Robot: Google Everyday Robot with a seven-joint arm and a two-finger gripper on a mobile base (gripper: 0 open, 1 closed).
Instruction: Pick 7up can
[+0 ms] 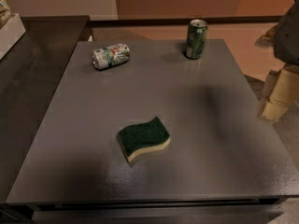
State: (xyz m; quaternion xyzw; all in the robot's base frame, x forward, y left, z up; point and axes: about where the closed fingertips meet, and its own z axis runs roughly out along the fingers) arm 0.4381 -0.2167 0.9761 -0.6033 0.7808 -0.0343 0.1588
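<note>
Matte grey tabletop (pixel 210 148); cylindrical 7up can (pixel 110 56) on side; tool (pixel 280 94) right edge, state unclear

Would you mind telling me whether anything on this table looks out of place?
The 7up can lies on its side at the far left, while the green can stands upright. The gripper hangs right of the table.

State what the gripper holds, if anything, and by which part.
Nothing: the gripper is at the view's right edge, apart from the toppled silver-white 7up can.
</note>
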